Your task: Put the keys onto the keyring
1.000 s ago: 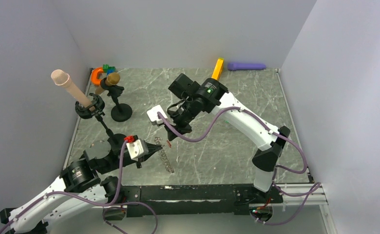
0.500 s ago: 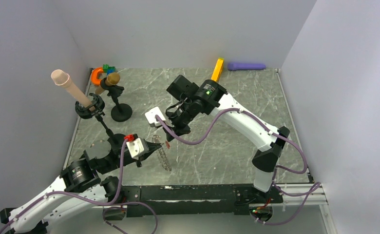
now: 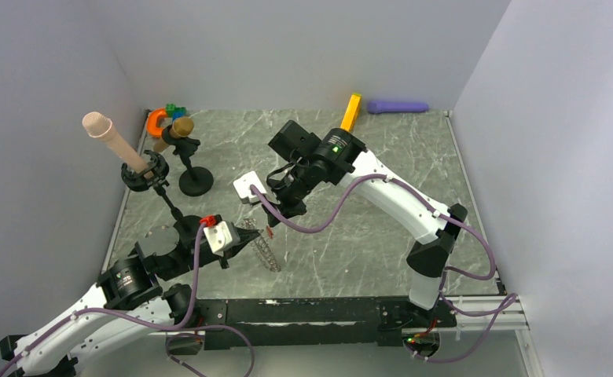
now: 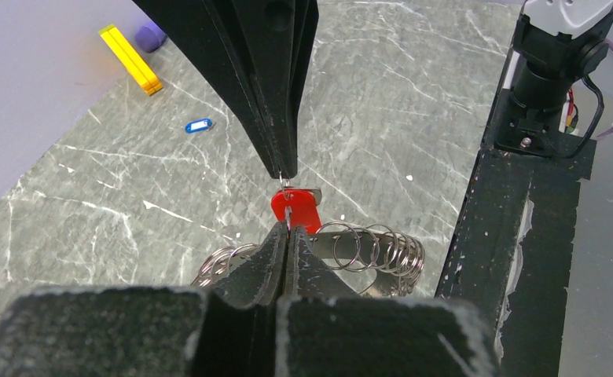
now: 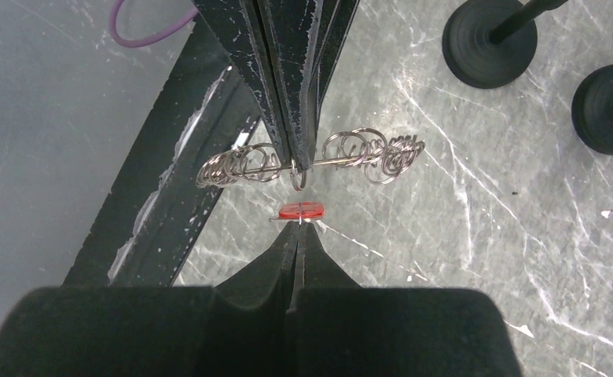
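My left gripper is shut on one ring of the keyring, a silver chain of rings that hangs to both sides of its tips well above the table. The red key sits pinched at the tip of my shut right gripper, edge-on and right in front of the held ring. In the top view the left gripper and right gripper meet tip to tip above the keyring. A blue key lies flat on the table farther off. No other keys show.
A yellow block and a purple cylinder lie at the back edge. Black stands with round bases hold objects at the left. The black front rail runs close beside the keyring.
My right gripper has come a little left with the red key, up to the left gripper's tips. The keyring has shifted slightly in the left gripper's hold.
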